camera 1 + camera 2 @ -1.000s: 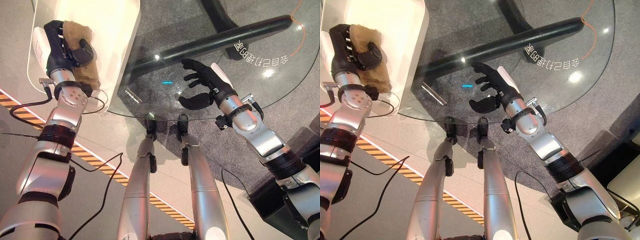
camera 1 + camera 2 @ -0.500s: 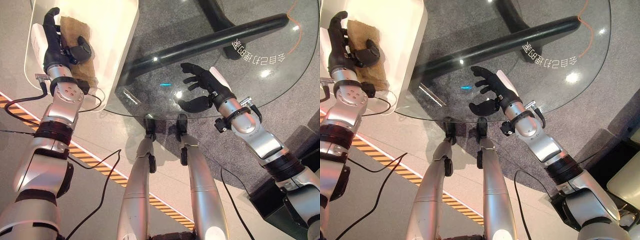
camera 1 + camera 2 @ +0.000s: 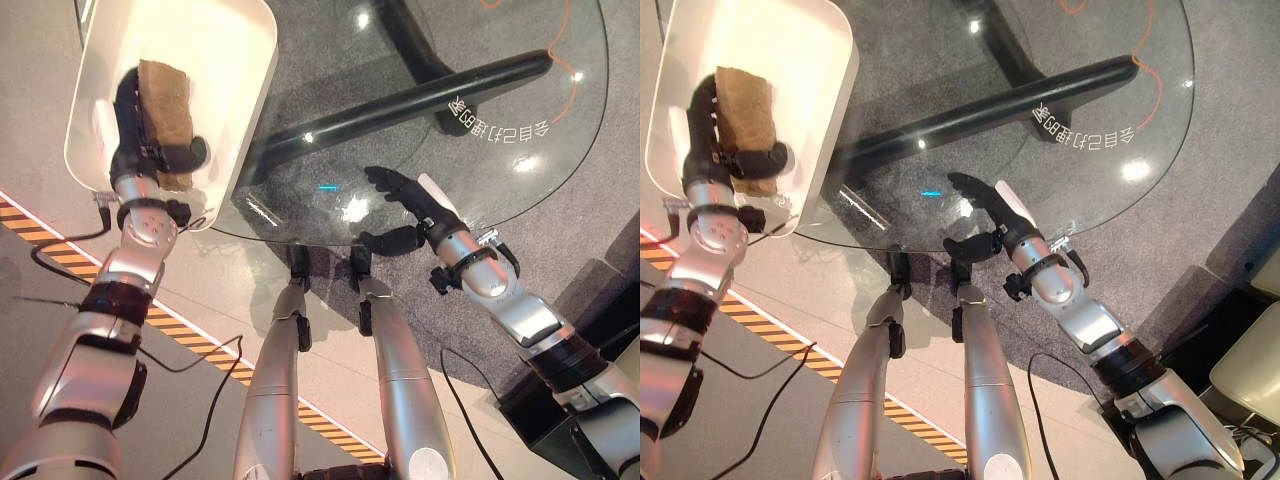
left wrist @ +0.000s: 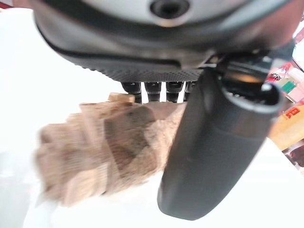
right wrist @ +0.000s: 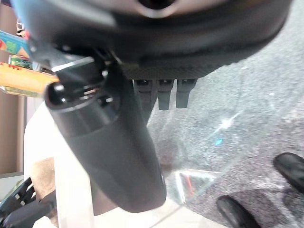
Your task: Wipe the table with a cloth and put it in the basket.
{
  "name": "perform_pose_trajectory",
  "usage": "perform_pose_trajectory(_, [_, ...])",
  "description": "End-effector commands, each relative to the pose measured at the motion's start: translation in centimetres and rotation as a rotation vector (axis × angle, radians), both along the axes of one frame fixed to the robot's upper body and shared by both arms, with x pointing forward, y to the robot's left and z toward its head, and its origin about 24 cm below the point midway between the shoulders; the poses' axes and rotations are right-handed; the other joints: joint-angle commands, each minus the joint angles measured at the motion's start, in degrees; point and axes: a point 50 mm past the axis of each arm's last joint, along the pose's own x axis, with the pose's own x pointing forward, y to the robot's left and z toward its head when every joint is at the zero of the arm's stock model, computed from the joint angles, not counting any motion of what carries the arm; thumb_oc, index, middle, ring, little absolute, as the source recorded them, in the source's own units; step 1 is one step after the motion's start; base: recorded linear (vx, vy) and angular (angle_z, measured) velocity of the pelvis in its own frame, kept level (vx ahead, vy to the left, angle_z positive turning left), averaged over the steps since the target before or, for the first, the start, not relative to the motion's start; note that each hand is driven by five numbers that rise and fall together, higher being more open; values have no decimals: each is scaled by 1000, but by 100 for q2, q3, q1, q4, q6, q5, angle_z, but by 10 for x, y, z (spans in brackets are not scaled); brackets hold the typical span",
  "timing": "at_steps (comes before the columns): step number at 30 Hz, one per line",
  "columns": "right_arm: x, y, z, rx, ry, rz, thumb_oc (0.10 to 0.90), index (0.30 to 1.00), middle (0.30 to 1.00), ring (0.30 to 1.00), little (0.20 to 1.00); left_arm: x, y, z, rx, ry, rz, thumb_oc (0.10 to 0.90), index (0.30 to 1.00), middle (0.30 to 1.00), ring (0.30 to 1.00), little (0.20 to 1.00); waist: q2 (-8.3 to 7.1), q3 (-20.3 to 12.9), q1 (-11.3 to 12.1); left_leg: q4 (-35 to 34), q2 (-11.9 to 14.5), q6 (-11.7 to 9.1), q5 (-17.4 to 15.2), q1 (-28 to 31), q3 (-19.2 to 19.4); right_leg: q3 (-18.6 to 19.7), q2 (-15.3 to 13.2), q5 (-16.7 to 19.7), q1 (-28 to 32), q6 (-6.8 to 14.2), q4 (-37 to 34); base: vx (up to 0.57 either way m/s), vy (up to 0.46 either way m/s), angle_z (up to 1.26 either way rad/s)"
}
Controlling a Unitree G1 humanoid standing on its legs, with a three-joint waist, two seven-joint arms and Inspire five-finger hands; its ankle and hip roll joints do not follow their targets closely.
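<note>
The brown cloth (image 3: pixel 166 118) lies flat in the white basket (image 3: pixel 245 70), which stands at the left of the round glass table (image 3: pixel 520 170). My left hand (image 3: pixel 132 125) is inside the basket, open, with its fingers stretched along the cloth's left side and its thumb (image 4: pixel 213 156) sticking out over the cloth's near end. In the left wrist view the cloth (image 4: pixel 95 156) rests on the basket's white floor past the fingers. My right hand (image 3: pixel 985 205) hovers open over the near part of the glass, fingers relaxed, holding nothing.
The table's black base bar (image 3: pixel 400 95) shows through the glass. Yellow-and-black striped tape (image 3: pixel 190 325) runs across the floor at the near left. A dark box (image 3: pixel 545 425) stands at the lower right, and a thin orange cord (image 3: pixel 577 62) lies at the table's far right.
My left hand's fingers have uncurled from the cloth, which now lies loose in the basket. The camera has shifted. The right hand sits nearer the table's near edge.
</note>
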Motion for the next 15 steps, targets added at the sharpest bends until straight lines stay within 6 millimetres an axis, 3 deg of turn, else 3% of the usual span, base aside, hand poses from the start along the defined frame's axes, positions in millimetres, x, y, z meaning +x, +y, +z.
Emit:
perform_pose_trajectory(1, [-18, 10, 27, 84, -164, 67, 800, 900, 900, 900, 900, -17, 10, 29, -18, -204, 18, 800, 900, 900, 900, 900, -54, -150, 247, 630, -193, 71, -796, 361, -97, -264, 48, 396, 689, 373, -1045, -40, -90, 5])
perform_pose_trajectory(14, [-28, -10, -4, 99, -58, 39, 800, 900, 900, 900, 900, -46, 7, -15, -47, -51, -82, 800, 900, 900, 900, 900, -52, -150, 478, 229, -175, -22, -651, 1464, -304, -454, 86, 179, 1910, 311, -1236, -38, -86, 4])
perform_pose_trajectory(15, [-30, -15, -12, 96, -26, 30, 800, 900, 900, 900, 900, -51, 6, -26, -64, -6, -98, 800, 900, 900, 900, 900, -50, -150, 507, 147, -160, -33, -626, 1699, -323, -474, 95, 148, 2157, 300, -1284, -53, -124, 1])
